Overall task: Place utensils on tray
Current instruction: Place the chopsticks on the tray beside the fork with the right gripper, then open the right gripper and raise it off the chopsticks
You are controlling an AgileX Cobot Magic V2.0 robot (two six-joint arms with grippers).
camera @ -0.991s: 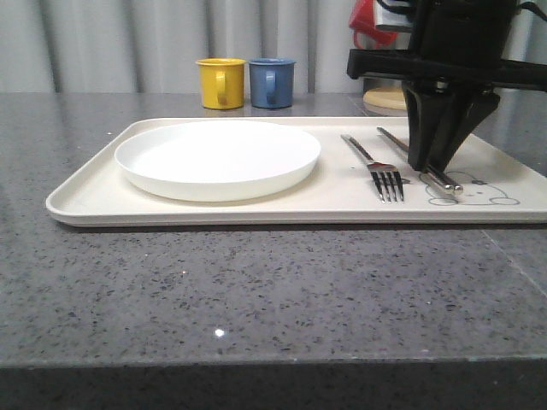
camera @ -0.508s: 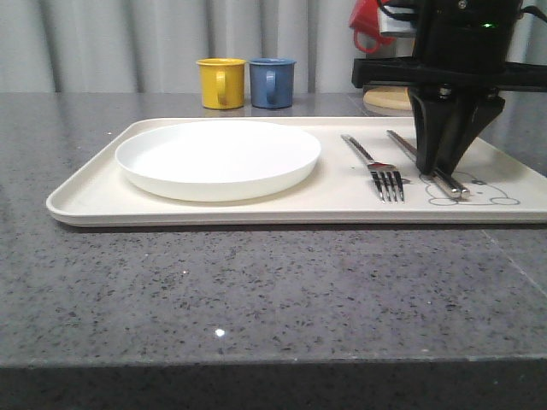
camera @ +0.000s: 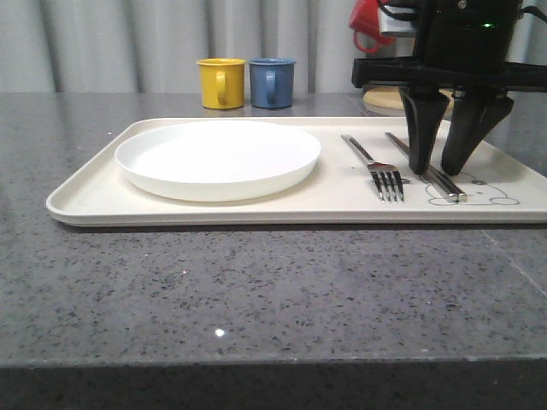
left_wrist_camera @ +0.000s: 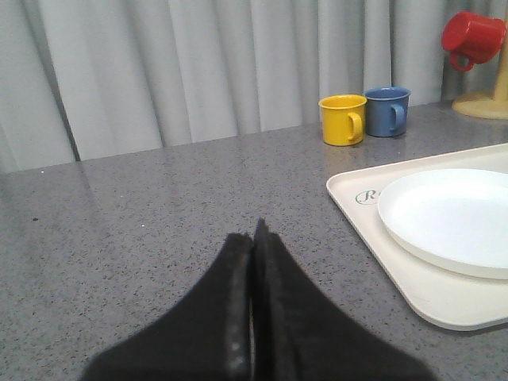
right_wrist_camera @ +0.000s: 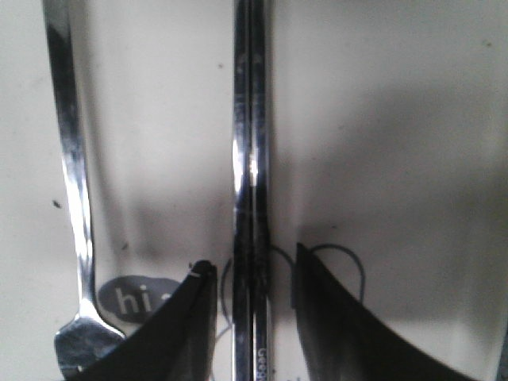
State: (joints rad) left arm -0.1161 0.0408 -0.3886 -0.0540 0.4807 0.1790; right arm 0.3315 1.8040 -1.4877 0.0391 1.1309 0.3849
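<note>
The cream tray (camera: 94,193) lies across the table with a silver fork (camera: 377,167) and a pair of chopsticks (camera: 446,182) flat on its right half, side by side. My right gripper (camera: 436,170) stands open straddling the chopsticks, one finger on each side, not touching them. From the right wrist the chopsticks (right_wrist_camera: 250,159) run straight between the spread fingers of that gripper (right_wrist_camera: 252,260), the fork (right_wrist_camera: 71,182) beside them on the tray (right_wrist_camera: 397,119). My left gripper (left_wrist_camera: 254,234) is shut and empty over the bare tabletop, off the tray's (left_wrist_camera: 397,262) left end.
A round white plate (camera: 218,158) fills the tray's left half. Behind the tray stand a yellow mug (camera: 220,83) and a blue mug (camera: 272,82). A red mug (camera: 367,26) hangs on a wooden stand (camera: 385,98) at the back right.
The right gripper's fingers have spread apart, letting go of the chopsticks, which now lie on the tray. Before that it shifted slightly right. The left arm has not moved.
</note>
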